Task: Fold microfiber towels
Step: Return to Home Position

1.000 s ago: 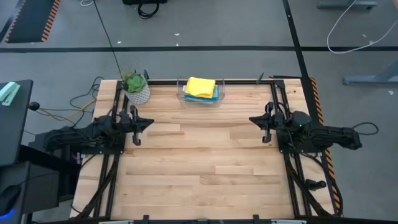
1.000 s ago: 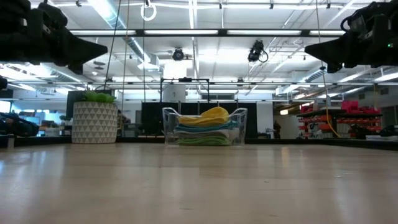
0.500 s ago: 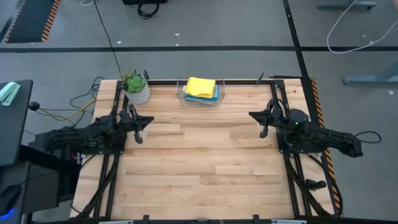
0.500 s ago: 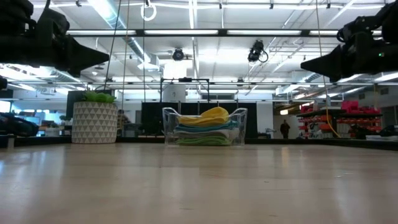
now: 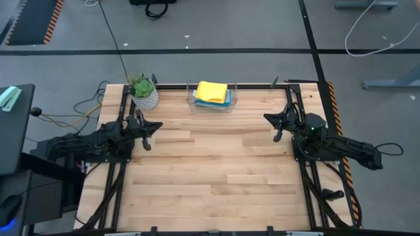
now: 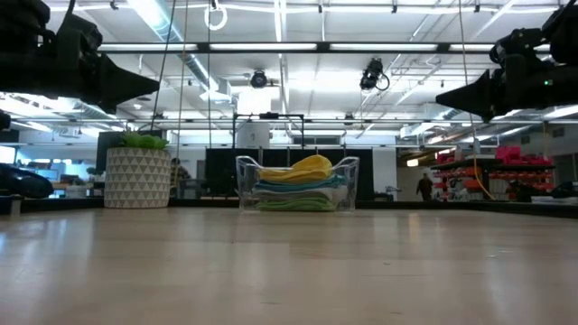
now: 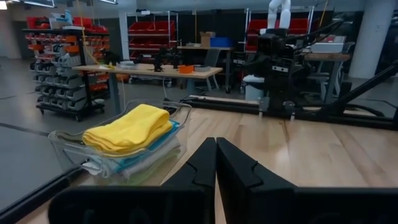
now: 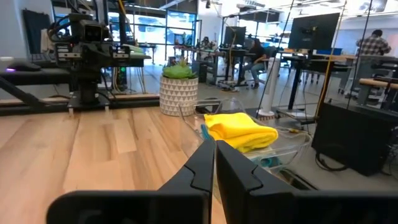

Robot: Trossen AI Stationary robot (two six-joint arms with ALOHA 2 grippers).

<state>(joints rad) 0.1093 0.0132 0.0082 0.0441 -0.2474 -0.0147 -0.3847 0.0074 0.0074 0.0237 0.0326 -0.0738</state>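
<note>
The microfiber towels (image 5: 211, 92) lie stacked in a clear plastic bin (image 5: 195, 103) at the table's far edge, the yellow one on top; the low view shows the yellow towel (image 6: 298, 170) above light blue, pale and green layers. My left gripper (image 5: 146, 127) hovers shut over the table's left side, pointing level toward the right. My right gripper (image 5: 270, 118) hovers shut over the right side, pointing level and slanted toward the bin. In the wrist views the left gripper (image 7: 216, 144) and the right gripper (image 8: 215, 147) both show their fingers together with nothing between them.
A green plant in a white patterned pot (image 5: 144, 95) stands at the far left corner, left of the bin. Black frame rails run along the table's left (image 5: 118, 177) and right (image 5: 308, 183) sides. The bare wooden tabletop (image 5: 216, 170) spreads between the two arms.
My right arm has swung about its base, so its gripper has gone toward the table's far edge and now points slanted toward the bin. The towels and the bin have stayed where they were.
</note>
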